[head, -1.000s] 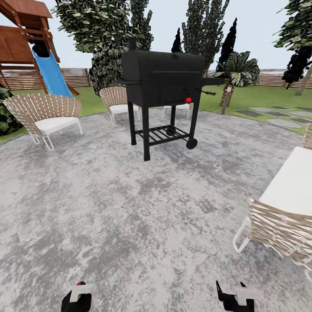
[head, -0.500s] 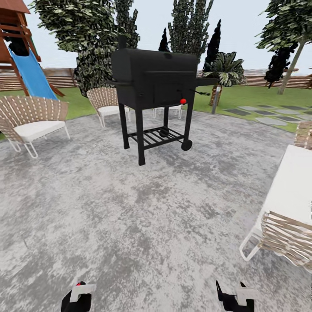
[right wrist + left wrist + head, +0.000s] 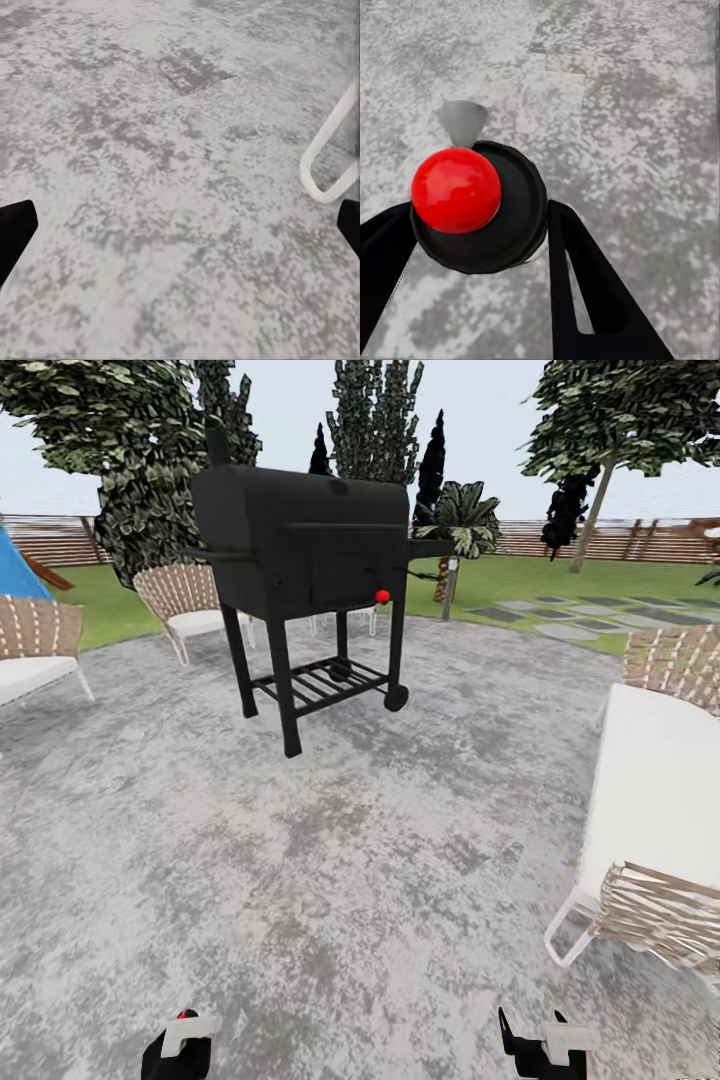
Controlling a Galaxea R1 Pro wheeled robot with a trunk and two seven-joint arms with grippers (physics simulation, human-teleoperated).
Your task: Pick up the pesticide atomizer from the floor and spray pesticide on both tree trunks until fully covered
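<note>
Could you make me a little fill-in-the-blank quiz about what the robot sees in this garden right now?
1. The big black grill stands on grey stone ____.
2. The small knob on the grill's front is coloured ____.
3. Behind the lawn runs a brown wooden ____.
4. In the left wrist view, a black round object topped by a red ____ sits between the left gripper's fingers.

Missing words: paving; red; fence; ball

My head view cuts off both grippers, the left gripper [image 3: 178, 1050] and the right gripper [image 3: 545, 1048], at its lower edge. I see the lounger [image 3: 655, 810] and slide [image 3: 20, 568] sliced by the side edges. The tree [image 3: 625, 420] loses its crown at the top edge.
</note>
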